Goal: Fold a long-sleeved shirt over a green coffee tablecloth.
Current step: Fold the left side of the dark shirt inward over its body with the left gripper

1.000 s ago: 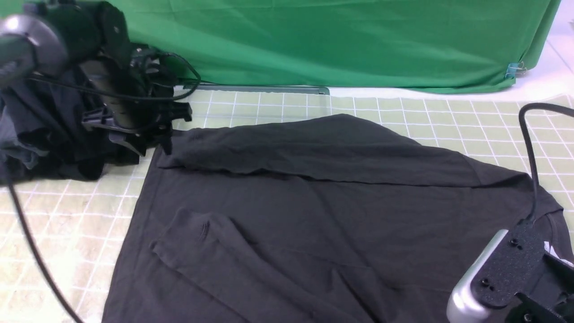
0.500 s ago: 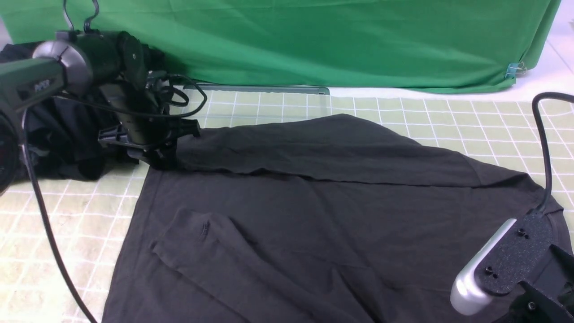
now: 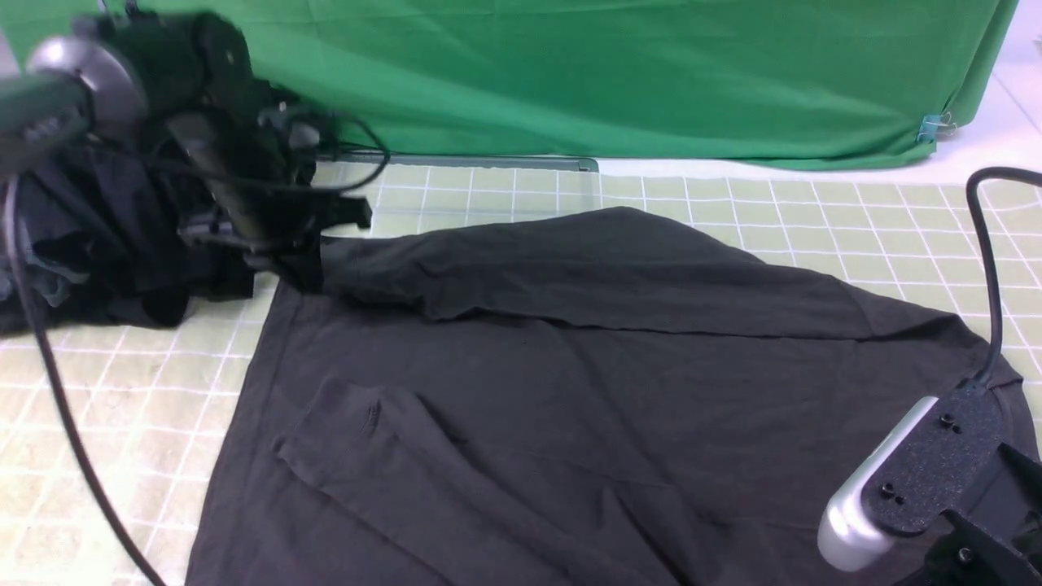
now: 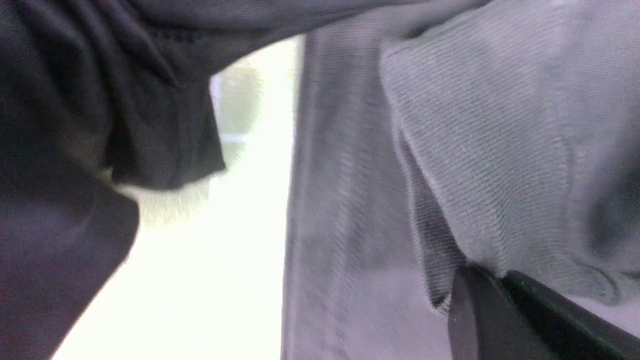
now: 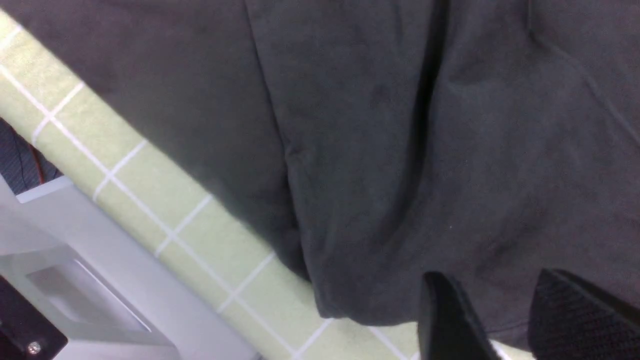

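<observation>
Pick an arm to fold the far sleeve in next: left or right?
Left. The left claw grips the cuff of the long-sleeved shirt on its far sleeve. The right claw hangs open above the shirt's near right part, across the cloth from that cuff.

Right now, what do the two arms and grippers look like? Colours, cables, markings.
Left arm: black housing, silver-grey round joint cap, loose black wires at the wrist, thick black cable. Left gripper: black. Right arm: black textured plate with small screws, silver-grey rounded bracket, black cord. Right gripper: black fingers, one with a cross-hatched pad. No readable markings.
</observation>
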Robot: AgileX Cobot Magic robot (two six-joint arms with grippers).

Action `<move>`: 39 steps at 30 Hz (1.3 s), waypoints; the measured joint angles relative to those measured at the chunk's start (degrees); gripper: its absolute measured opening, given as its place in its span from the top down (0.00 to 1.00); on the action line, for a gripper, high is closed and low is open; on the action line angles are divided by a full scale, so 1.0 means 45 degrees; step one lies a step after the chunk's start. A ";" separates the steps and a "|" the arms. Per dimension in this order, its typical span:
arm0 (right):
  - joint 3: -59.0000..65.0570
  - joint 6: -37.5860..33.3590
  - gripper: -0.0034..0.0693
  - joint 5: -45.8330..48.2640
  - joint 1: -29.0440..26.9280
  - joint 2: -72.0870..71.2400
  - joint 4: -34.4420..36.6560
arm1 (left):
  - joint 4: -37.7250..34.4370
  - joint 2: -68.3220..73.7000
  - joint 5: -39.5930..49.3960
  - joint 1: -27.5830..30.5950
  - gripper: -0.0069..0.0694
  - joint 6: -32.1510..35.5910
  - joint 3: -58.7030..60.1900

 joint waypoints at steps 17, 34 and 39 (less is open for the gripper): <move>0.0000 0.3070 0.62 -0.0853 -0.0146 0.0000 -0.4735 | 0.0370 -0.5595 0.1689 -0.1938 0.91 -0.0595 0.4174; 0.0000 0.3214 0.62 -0.1412 -0.1104 0.0000 -0.4967 | -0.0434 -0.9301 -0.0268 -0.1969 0.91 -0.1992 1.0975; 0.0000 0.3256 0.62 -0.1426 -0.1104 0.0000 -0.4967 | -0.0777 -0.9301 -0.1158 -0.1969 0.90 -0.1850 1.1641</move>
